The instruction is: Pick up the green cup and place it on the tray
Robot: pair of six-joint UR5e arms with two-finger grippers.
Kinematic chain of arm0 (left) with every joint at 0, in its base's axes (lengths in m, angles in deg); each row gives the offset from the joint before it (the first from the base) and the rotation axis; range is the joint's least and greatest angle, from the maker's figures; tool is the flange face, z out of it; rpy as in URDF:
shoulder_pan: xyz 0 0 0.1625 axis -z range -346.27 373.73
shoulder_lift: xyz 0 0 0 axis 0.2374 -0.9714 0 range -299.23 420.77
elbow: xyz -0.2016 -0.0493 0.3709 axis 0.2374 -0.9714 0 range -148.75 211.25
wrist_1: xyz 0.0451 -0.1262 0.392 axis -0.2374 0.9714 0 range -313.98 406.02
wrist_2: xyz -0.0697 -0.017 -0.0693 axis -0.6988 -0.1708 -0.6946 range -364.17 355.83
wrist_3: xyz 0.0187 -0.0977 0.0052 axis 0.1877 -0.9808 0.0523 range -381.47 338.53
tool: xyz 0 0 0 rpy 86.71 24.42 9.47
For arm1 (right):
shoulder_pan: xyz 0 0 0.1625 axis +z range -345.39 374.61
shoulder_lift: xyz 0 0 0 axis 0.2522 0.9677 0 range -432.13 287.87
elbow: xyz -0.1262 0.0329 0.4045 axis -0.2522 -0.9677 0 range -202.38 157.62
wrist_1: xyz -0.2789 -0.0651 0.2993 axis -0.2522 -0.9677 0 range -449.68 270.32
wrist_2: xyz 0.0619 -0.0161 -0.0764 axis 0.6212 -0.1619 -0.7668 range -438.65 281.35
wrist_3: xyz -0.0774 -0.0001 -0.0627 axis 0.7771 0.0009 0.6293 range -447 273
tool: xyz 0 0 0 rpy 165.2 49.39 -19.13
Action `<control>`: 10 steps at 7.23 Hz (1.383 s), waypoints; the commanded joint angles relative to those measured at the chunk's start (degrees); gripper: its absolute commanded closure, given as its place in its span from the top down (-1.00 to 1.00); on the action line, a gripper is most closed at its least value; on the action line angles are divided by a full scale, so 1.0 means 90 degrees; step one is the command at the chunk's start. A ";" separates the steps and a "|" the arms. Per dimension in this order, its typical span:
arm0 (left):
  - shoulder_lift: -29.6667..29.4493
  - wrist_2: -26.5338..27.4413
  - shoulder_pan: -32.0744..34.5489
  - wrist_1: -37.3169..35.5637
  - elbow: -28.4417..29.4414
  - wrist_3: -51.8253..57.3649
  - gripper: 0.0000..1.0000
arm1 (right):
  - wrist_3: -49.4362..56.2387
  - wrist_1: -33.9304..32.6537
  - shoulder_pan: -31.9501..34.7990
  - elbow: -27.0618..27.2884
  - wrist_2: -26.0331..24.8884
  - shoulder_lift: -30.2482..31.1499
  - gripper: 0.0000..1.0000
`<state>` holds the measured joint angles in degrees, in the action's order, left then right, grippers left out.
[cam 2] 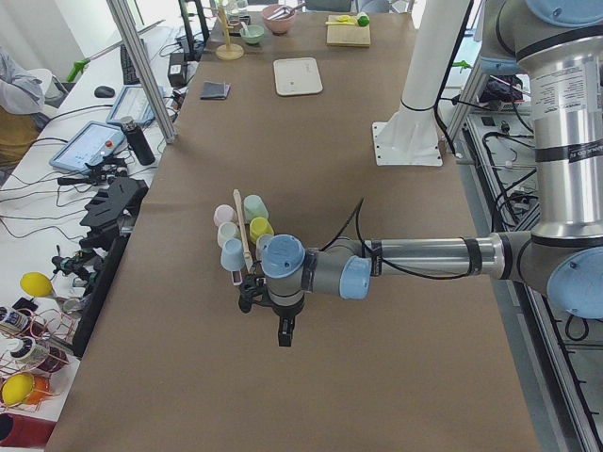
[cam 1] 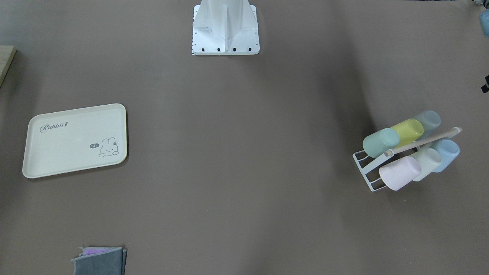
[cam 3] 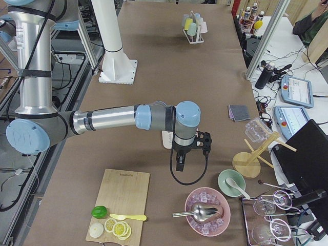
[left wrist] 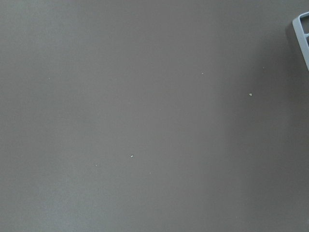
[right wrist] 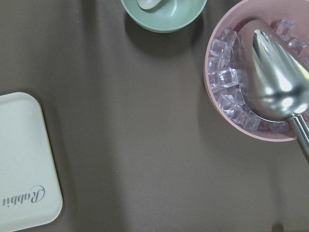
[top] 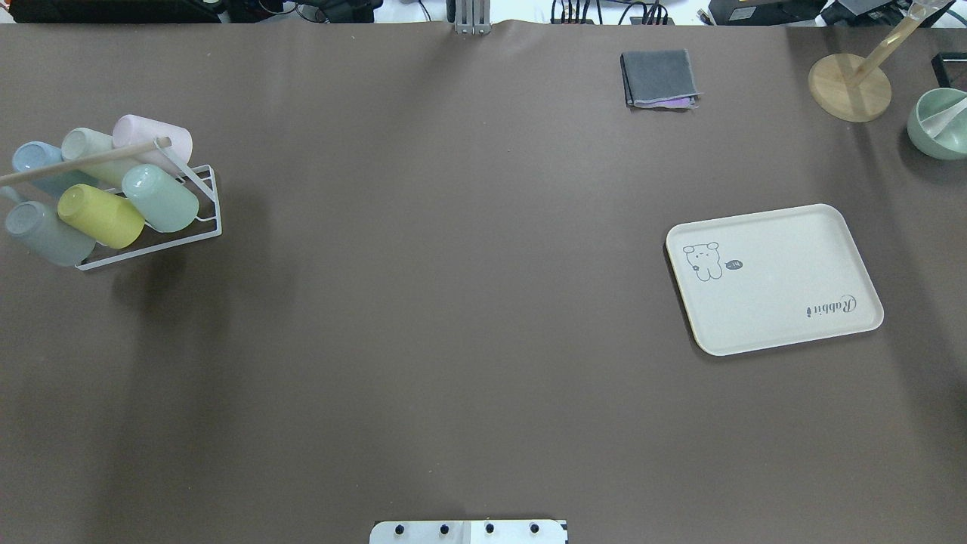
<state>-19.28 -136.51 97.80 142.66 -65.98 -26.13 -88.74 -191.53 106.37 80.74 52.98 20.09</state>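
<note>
Left end effector [cam 2: 284,333], right end effector [cam 3: 179,165]: side views only; both open, holding nothing.

Left arm [cam 2: 424,254] and right arm [cam 3: 107,119] in silver tube, pale blue joint caps [cam 2: 283,256], black cable [cam 3: 189,183] at the wrist, black left gripper [cam 2: 285,334], black right gripper [cam 3: 180,165], white pedestal [cam 1: 225,23], black screws [cam 1: 218,49] along its plate.

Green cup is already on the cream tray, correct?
No. The green cup is in the white wire rack, beside the yellow cup. The cream tray holds nothing. The overhead exterior view shows it.
</note>
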 commanded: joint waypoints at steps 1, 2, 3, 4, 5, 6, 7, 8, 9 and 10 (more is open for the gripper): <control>-0.0118 0.0007 -0.0005 -0.0415 -0.0502 0.0010 0.96 | -0.0002 -0.0001 0.0009 0.0055 0.0052 0.0036 1.00; -0.0331 0.0007 -0.0034 -0.0435 -0.0757 0.0010 0.96 | -0.0002 -0.0001 0.0000 0.0065 0.0072 0.0056 1.00; -0.0788 0.0016 -0.0305 -0.0474 -0.0808 0.0039 0.96 | -0.0012 -0.0001 0.0000 0.0055 0.0198 0.0056 1.00; -0.1344 0.0075 -0.0646 -0.0996 -0.0934 0.0097 0.96 | -0.0002 -0.0001 0.0000 0.0065 0.0218 0.0066 1.00; -0.1939 0.0501 -0.1094 -0.1340 -0.1071 0.0117 0.96 | -0.0012 -0.0001 0.0000 0.0065 0.0286 0.0056 1.00; -0.2293 0.1085 -0.1776 -0.1624 -0.1430 0.0262 0.96 | -0.0012 -0.0011 0.0000 0.0075 0.0335 0.0066 1.00; -0.2857 0.1738 -0.2198 -0.2129 -0.1530 0.0873 0.96 | -0.0012 -0.0021 0.0009 0.0094 0.0452 0.0075 1.00; -0.3404 0.2180 -0.2502 -0.2888 -0.1531 0.1353 0.96 | -0.0012 -0.0021 0.0000 0.0094 0.0511 0.0085 1.00; -0.4067 0.2842 -0.2921 -0.3737 -0.1483 0.1435 0.96 | -0.0002 -0.0011 -0.0078 0.0094 0.0521 0.0066 1.00; -0.4547 0.3313 -0.3495 -0.4403 -0.1511 0.1436 0.96 | -0.0012 -0.0011 -0.0098 0.0201 0.0521 0.0066 1.00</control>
<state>-54.23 -112.55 71.99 110.97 -79.44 -14.22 -88.81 -191.66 105.85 81.83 57.52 20.73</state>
